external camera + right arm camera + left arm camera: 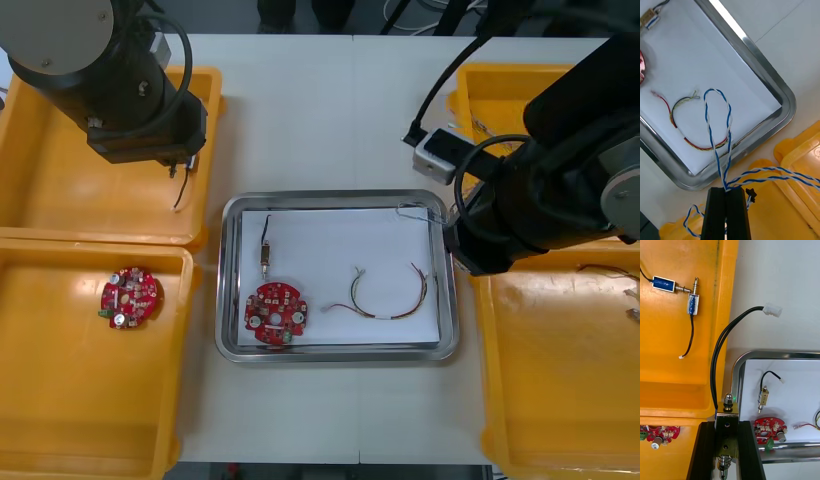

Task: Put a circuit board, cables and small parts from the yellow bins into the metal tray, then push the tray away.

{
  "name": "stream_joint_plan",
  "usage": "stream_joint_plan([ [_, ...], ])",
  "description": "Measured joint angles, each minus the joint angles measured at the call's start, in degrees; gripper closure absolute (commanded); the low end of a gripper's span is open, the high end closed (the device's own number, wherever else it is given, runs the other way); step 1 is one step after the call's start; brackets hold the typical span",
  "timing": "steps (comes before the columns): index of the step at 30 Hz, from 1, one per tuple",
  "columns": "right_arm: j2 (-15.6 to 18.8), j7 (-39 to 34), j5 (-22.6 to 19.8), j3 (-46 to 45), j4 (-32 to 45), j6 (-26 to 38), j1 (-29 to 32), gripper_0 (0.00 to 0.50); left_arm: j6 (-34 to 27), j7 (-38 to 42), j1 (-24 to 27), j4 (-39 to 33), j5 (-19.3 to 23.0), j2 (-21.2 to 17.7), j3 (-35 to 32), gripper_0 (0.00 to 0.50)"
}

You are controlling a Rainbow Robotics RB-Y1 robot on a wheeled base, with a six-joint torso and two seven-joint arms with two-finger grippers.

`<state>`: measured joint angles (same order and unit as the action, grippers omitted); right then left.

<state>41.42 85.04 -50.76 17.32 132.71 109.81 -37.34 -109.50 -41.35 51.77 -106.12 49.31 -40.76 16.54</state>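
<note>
**End effectors both loaded, tray part filled**

Right end effector (726,190): closed tight on the twisted blue and white cable (718,123), with nothing but its strands between the fingers (715,213). Hanging at the 2 o'clock corner of the metal tray (330,196), with a loop of that cable over the white inside and the tails running back toward the yellow bins (560,380) at 3 o'clock. Not yet let go.

Left end effector (727,423): clamped on a small metal part (728,405), spread only by its width, with a black cable (719,352) arching up from the part. Placed at 10 o'clock from the tray, over the inner rim of the far left bin (60,180), just short of the tray.

Already lying in the tray:
- circuit board (275,315) at 7 o'clock
- another small metal part (265,252) at 10 o'clock
- red and yellow cable (390,295) at 4 o'clock

Also a spare board (128,297) in the near left bin, at 9 o'clock from the tray.

Judged well past halfway: one board, one cable and one part delivered, two more items gripped and close by. Left to do: drop the blue and white cable, bring the held part over the rim and release it, lift both arms clear, then push the tray toward 12 o'clock across the bench (330,110).
</note>
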Motion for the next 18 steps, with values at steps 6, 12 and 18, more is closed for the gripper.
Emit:
stream_joint_plan([
  [6,0.1,11.0,6.01,6.76,-0.05,0.0,-0.47,0.5,-0.01,0.0,-0.02,0.0,0.0,0.0,0.0,0.5],
  [12,-0.36,18.55,7.35,12.58,-3.9,0.0,-3.36,0.5,-0.02,0.0,-0.03,0.0,0.03,0.0,0.0,0.5],
  [18,-3.5,23.78,7.53,13.3,-11.49,-0.36,-5.86,0.5,-0.02,0.0,-0.05,0.0,0.17,0.0,0.0,0.5],
])
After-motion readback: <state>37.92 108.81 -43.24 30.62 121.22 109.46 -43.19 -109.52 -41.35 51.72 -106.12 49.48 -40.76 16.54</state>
